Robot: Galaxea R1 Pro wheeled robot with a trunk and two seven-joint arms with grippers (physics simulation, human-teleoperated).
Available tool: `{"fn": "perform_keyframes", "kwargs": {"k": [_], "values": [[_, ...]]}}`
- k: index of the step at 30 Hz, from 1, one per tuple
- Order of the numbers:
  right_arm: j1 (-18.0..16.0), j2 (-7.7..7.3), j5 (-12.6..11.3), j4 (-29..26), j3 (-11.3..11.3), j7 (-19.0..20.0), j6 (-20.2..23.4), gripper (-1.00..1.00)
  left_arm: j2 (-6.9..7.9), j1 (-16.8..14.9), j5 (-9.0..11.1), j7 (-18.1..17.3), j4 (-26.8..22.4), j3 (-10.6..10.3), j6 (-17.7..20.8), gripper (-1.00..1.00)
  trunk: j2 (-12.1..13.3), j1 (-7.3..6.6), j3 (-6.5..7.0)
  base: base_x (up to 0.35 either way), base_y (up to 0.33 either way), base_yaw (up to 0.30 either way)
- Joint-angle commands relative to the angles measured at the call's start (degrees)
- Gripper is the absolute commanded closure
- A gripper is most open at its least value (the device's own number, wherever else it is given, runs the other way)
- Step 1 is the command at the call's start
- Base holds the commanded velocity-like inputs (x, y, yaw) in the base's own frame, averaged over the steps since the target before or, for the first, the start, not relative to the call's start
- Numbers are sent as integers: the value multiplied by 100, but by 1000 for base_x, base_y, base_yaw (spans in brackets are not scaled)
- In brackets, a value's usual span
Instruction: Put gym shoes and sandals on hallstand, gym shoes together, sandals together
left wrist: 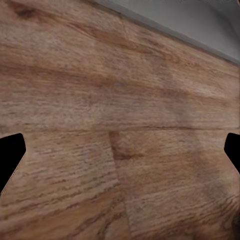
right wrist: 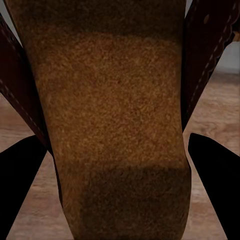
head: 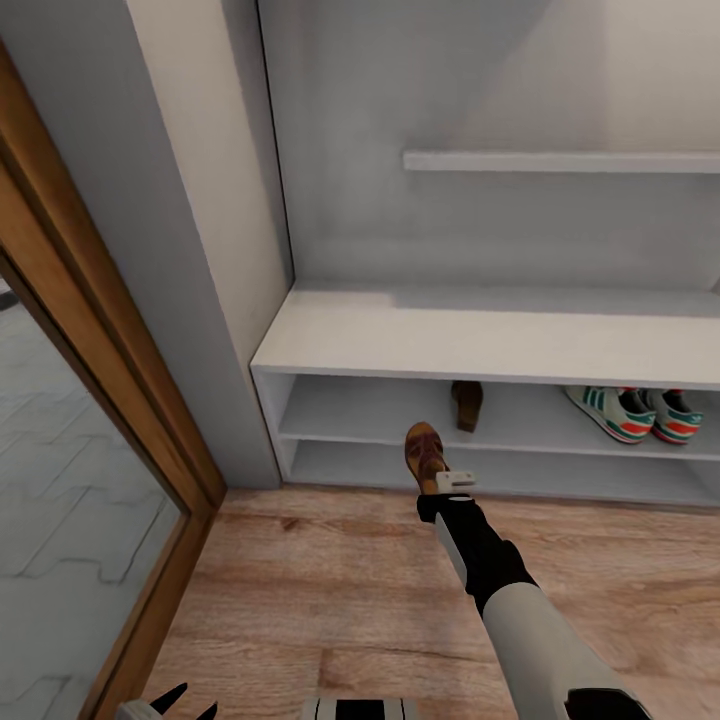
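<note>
My right gripper [head: 445,474] is shut on a dark brown sandal [head: 425,450], held just in front of the hallstand's [head: 420,340] upper open shelf. In the right wrist view the sandal's tan insole [right wrist: 115,115] fills the space between the black fingers [right wrist: 20,175]. The other sandal [head: 466,404] stands on that shelf, a little behind and to the right of the held one. Both gym shoes [head: 610,412] [head: 676,416] lie side by side further right on the same shelf. My left gripper [head: 176,700] hangs open low over the corridor floor [left wrist: 120,100].
A wood-framed glass door [head: 110,400] stands to the left, with a grey wall panel [head: 190,300] between it and the rack. A wall shelf [head: 560,160] juts out above the bench top. Bare floor [head: 330,590] lies in front of the rack.
</note>
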Motion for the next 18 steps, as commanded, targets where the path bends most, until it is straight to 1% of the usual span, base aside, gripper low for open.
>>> {"fn": "perform_keyframes", "kwargs": {"k": [1,5,11,18], "values": [[-2,7,59,-8,-24,17,33,100,0,-3,5,-21,7,8,-31,-100,-2,0,-5,159,0,0],[-2,7,59,-9,-24,17,33,100,0,-2,5,-22,10,8,-31,-100,-2,0,-5,154,0,0],[-2,7,59,-9,-24,17,33,100,0,-2,3,-21,12,10,-33,-100,-2,0,-5,33,-1,0],[-2,7,59,-9,-24,17,33,100,0,-3,1,-20,13,8,-31,-100,-2,0,-5,145,-117,0]]}}
